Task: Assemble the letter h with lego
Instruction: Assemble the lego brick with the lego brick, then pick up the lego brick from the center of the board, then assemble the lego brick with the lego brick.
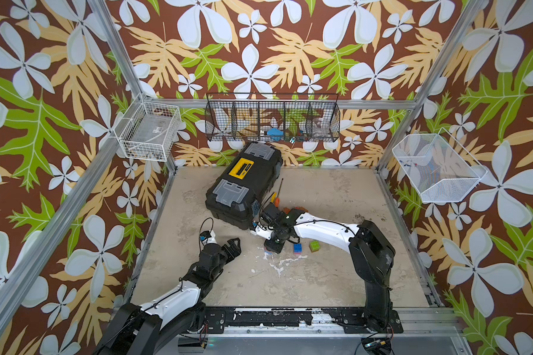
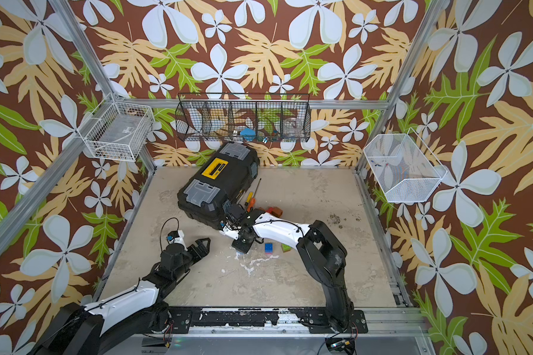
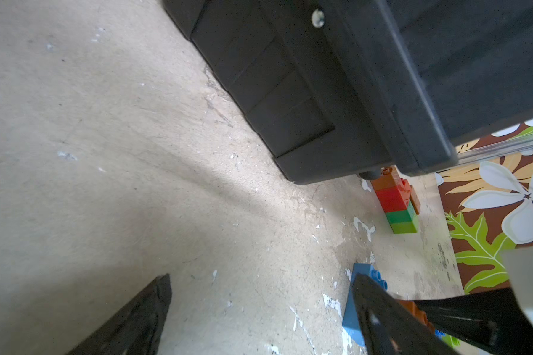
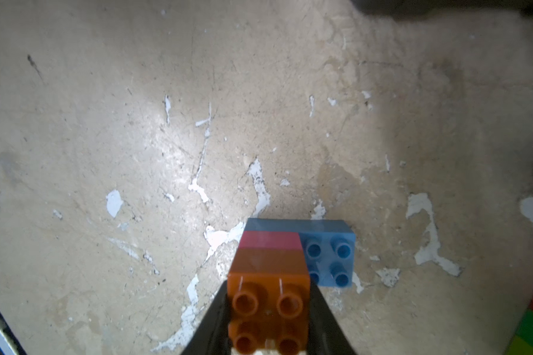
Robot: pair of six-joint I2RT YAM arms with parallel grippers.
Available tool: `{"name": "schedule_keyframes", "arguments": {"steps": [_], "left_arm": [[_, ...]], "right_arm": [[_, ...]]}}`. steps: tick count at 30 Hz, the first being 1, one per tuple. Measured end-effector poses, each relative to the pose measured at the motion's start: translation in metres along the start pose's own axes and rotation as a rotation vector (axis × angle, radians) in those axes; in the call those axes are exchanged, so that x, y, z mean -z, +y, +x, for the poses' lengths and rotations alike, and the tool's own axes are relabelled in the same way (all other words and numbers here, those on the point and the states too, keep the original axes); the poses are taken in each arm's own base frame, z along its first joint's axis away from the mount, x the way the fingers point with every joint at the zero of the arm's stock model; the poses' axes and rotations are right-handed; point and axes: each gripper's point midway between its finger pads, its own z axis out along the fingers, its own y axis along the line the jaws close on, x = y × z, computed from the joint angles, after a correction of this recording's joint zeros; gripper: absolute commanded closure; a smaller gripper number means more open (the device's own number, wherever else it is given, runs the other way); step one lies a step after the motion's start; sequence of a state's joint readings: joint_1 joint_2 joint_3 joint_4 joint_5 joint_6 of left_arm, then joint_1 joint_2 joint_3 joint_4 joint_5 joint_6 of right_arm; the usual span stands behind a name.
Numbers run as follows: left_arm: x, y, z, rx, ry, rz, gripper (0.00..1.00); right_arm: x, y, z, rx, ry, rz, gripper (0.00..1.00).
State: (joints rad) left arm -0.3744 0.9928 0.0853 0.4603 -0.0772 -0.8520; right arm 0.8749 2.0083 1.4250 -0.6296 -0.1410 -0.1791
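My right gripper [image 4: 268, 296] is shut on an orange brick [image 4: 270, 310]. That brick tops a pink brick [image 4: 270, 240], which sits on one end of a long light-blue brick [image 4: 328, 246] lying on the table. In both top views this gripper [image 1: 273, 244] [image 2: 242, 244] points down at the table's middle. A blue brick on a pink one [image 1: 297, 248] and a lime-topped stack [image 1: 314, 246] stand just right of it. The left wrist view shows another stack [image 3: 397, 206], of orange, red, green and lime. My left gripper [image 1: 233, 246] [image 3: 260, 276] hangs open and empty to the left.
A black toolbox [image 1: 243, 181] lies behind both grippers, with screwdrivers [image 1: 276, 199] at its right side. More orange-brown and red bricks [image 2: 274, 211] sit behind the right arm. Wire baskets hang on the back wall [image 1: 273, 121] and on the side walls.
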Motion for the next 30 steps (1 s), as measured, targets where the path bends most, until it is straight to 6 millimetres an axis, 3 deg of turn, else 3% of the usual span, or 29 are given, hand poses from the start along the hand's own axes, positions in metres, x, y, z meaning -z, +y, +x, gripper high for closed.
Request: {"name": "schedule_keyframes", "arguments": {"steps": [7,13,16,20,23,25,27,30], "left_arm": [[0.0,-0.002,-0.002,0.0,-0.002,0.002,0.04],[0.001,-0.003,-0.004,0.001,-0.01,0.005,0.04],[0.002,-0.003,-0.005,0.001,-0.017,0.004,0.04],[0.005,-0.004,-0.009,0.002,-0.035,0.007,0.04],[0.005,-0.005,-0.01,0.003,-0.039,0.01,0.04],[0.005,-0.005,-0.011,0.003,-0.043,0.008,0.04],[0.005,-0.004,-0.01,0.003,-0.042,0.005,0.04],[0.005,-0.003,-0.009,0.006,-0.038,0.0,0.04]], "right_arm": [[-0.006,-0.004,-0.01,-0.033,-0.08,0.056,0.89],[0.012,-0.001,-0.016,-0.091,-0.067,0.074,0.89],[0.042,0.004,-0.007,-0.129,-0.039,0.069,0.9],[0.116,-0.003,-0.038,-0.187,-0.228,0.124,0.91],[0.165,-0.011,-0.034,-0.258,-0.338,0.167,0.91],[0.189,-0.026,-0.016,-0.345,-0.385,0.216,0.9],[0.201,-0.042,0.005,-0.432,-0.405,0.253,0.9],[0.2,-0.061,0.046,-0.564,-0.388,0.298,0.9]]}}
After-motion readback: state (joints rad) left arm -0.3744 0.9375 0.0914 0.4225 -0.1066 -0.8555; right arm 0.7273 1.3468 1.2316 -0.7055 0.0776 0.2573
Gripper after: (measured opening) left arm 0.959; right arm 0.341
